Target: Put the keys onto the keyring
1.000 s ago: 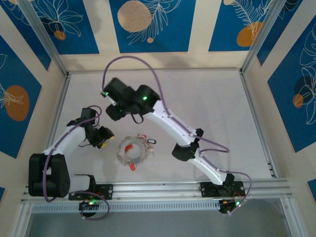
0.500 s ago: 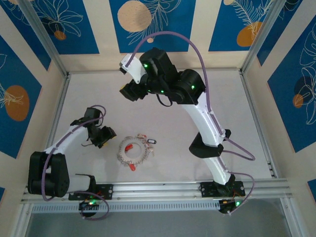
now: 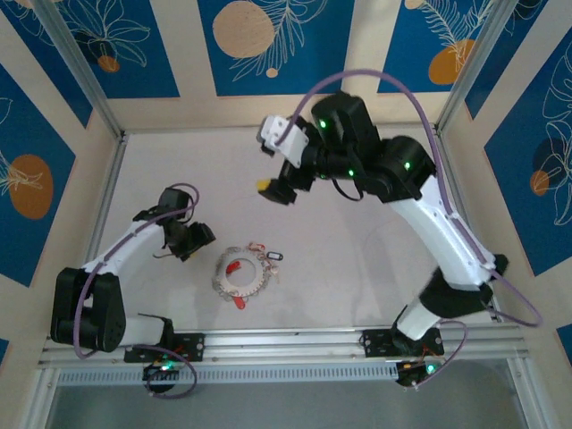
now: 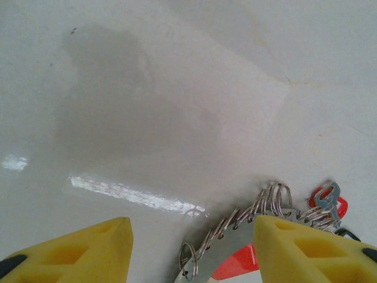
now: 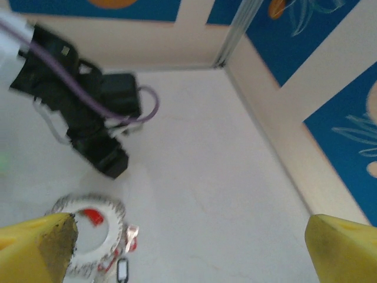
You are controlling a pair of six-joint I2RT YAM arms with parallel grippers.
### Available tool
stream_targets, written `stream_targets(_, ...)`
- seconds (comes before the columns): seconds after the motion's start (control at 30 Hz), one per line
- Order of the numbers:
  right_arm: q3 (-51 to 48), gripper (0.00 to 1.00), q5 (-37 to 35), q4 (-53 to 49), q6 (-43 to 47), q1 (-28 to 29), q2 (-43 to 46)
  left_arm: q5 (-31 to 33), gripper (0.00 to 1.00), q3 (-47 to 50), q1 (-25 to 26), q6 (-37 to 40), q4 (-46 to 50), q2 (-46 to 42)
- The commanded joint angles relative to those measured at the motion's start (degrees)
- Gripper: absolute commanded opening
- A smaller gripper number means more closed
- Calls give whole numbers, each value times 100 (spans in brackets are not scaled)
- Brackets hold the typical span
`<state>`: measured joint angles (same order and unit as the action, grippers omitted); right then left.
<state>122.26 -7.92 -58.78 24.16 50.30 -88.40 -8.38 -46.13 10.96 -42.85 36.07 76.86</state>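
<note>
The keyring (image 3: 241,273) was found flat on the worktop (image 3: 384,232), with red-headed keys (image 3: 235,266) lying in its hole and at its near rim. The left pincer (image 3: 200,236) was held just left of the ring, its yellow fingers (image 4: 88,247) spread and gripping nothing. The right pincer (image 3: 273,189) was raised well beyond the ring, likewise spread and empty. The ring was judged stiff, light and liable to slide, so a grip across its toothed rim was favoured. The tiny keys were judged best pinched by their plastic heads.
</note>
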Motion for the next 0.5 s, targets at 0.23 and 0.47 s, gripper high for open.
stream_targets(0.23,-5323,99,324,4028,-1222,-141,2338,539,54,-624,462,393,312,180)
stream_targets(0.47,-7065,99,-23,5022,-2317,-163,3039,325,43,-547,750,480,467,467)
